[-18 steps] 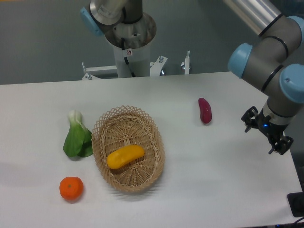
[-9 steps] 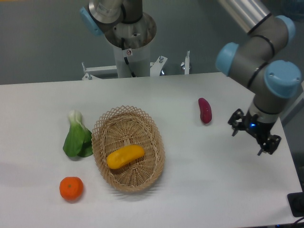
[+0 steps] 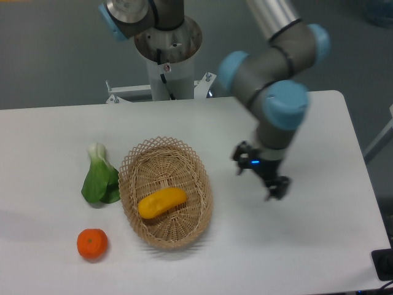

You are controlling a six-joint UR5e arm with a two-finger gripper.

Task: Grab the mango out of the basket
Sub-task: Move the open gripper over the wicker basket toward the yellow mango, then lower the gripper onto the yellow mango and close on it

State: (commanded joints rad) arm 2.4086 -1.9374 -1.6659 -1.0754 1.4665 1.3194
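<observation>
Lying slantwise in the lower half of the basket (image 3: pixel 166 192), the mango (image 3: pixel 161 203) rests on the woven floor with its higher end toward the right and clear wicker showing all round it. It looks smooth-skinned and firm, likely light enough for a two-finger grip, though the glossy rounded skin may slip if pinched near a tapering end, and hard pressure could bruise it. My judgement is that the best hold is across its short axis at the thick middle, fingers coming straight down so they clear the lattice rim on either side.

Nearer the camera than the basket, off its lower left, sits a tangerine (image 3: pixel 92 243); just to the basket's left lies a leafy bok choy (image 3: pixel 101 178), close to the rim.

To the right of the basket, apart from it, the gripper (image 3: pixel 261 177) hangs above the table with its dark fingers spread apart and nothing between them. Half a second ago it was far over by the table's right edge; it has since swung well leftward toward the basket, and the arm now hides the purple vegetable seen earlier. The mango and basket have not shifted.
</observation>
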